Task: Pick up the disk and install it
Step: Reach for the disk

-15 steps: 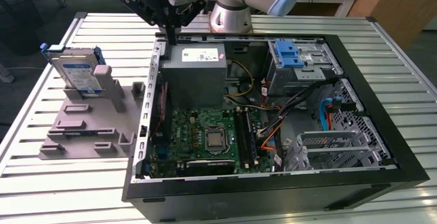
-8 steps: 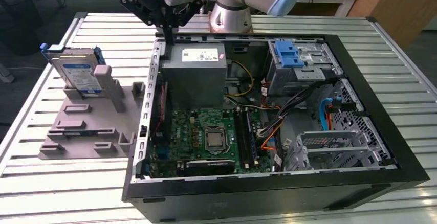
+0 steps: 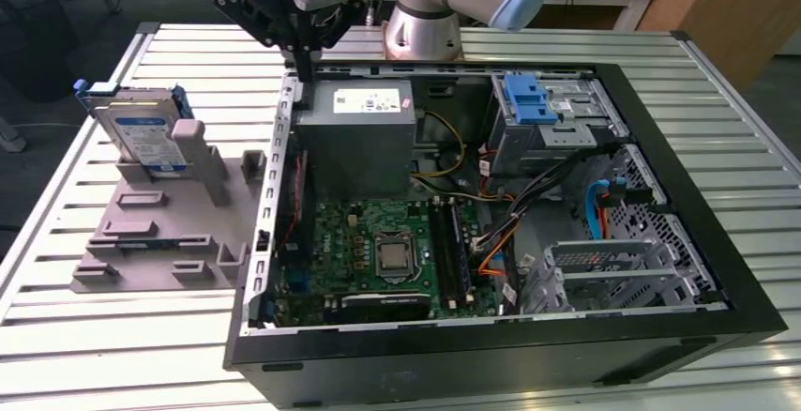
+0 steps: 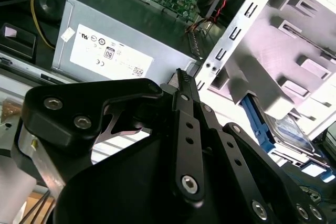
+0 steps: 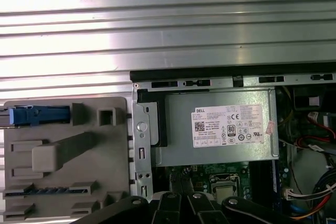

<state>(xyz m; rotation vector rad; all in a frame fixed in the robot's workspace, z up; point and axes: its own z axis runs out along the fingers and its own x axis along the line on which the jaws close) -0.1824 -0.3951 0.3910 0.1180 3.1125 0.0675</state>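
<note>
The disk stands in the gray holder beside the computer case. The end effector hangs over the case's edge, closed up and empty. Pick-up isn't started; I think grabbing needs it opened.

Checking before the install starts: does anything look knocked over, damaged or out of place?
Nothing stands out. The disk stands on edge in its gray holder beside the open computer case, and the gripper hangs above the case's wall.
</note>
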